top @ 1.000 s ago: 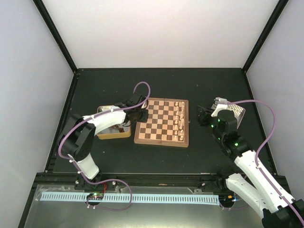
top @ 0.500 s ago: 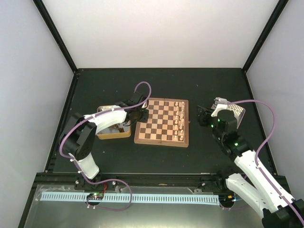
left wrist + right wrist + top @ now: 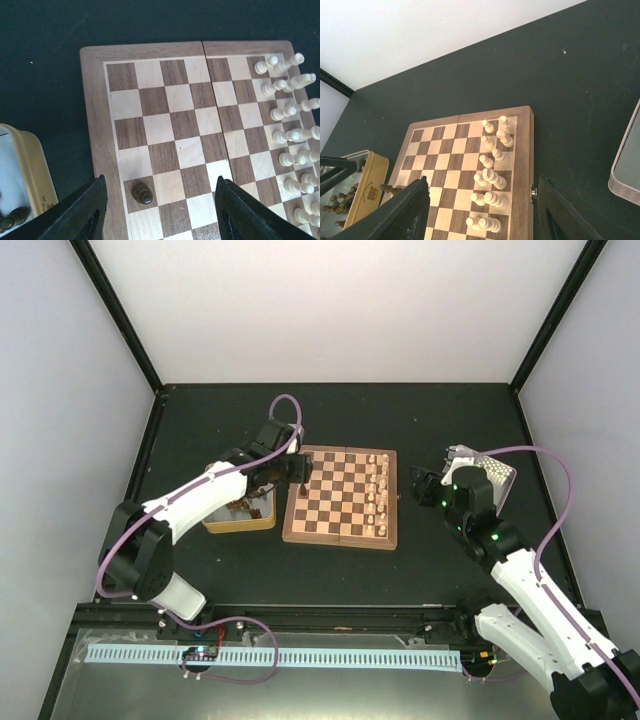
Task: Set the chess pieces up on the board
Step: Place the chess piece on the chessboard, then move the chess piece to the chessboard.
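On the left edge file of the board [image 3: 170, 125], 1 dark piece [image 3: 142, 193] stands upright on a dark square. Its long axis is vertical, so the left wrist view shows mostly its round top, and I cannot tell which chessman it is. It sits fairly central in its square and touches nothing.

The left gripper [image 3: 161, 180] is released, with its 2 fingers spread well apart. The piece is just inside the left finger, with no contact visible. The step looks like a placement just finished. To close it well, the arm should rise straight up with the jaws kept wide, because any sideways sweep could tip the piece.

The cream pieces [image 3: 378, 490] fill 2 files along the opposite, right edge, all upright. The ranks therefore run near-to-far, and the dark set belongs on the 2 left files, facing right across the board.

More dark pieces [image 3: 342, 200] lie jumbled in the yellowish tin [image 3: 240, 526], just beside the board's left edge. The next pick probably wants a grip near a piece's head, so that it hangs vertical.

The right gripper [image 3: 482, 185] hovers off the right edge with its jaws apart and empty, near the silvery tray [image 3: 625, 175].
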### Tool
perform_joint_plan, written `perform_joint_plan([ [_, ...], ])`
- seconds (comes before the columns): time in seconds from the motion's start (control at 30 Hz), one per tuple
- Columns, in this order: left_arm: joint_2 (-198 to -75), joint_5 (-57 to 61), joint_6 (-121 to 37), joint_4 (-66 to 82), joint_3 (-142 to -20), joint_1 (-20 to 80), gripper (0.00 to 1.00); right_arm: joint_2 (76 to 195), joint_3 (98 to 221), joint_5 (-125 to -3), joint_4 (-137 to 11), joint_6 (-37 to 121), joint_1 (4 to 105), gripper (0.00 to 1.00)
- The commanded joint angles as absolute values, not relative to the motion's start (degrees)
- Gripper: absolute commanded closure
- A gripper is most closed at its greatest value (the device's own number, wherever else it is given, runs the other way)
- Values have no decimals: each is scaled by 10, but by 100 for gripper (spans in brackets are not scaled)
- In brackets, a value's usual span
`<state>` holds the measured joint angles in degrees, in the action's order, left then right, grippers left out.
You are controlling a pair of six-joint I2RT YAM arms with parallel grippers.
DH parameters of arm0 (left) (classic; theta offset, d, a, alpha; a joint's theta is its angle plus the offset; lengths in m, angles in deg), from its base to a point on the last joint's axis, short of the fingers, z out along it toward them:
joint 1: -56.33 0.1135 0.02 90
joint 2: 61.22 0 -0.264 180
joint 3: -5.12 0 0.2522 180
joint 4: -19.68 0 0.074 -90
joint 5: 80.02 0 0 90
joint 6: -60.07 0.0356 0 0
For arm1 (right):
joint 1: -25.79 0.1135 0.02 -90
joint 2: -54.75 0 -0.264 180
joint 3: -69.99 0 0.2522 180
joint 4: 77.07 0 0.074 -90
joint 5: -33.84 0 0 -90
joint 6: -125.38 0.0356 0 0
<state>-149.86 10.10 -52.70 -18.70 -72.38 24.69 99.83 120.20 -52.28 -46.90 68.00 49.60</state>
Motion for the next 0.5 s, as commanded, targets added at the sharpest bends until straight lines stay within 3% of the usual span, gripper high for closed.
perform_joint_plan([
  [0.0, -1471, 72, -549, -197, -719, 267, 39, 1018, 1237, -517, -430, 697, 499, 38],
  [0.47, -1473, -29, -523, -175, -700, 296, 40, 1111, 1235, -464, -505, 722, 476, 34],
])
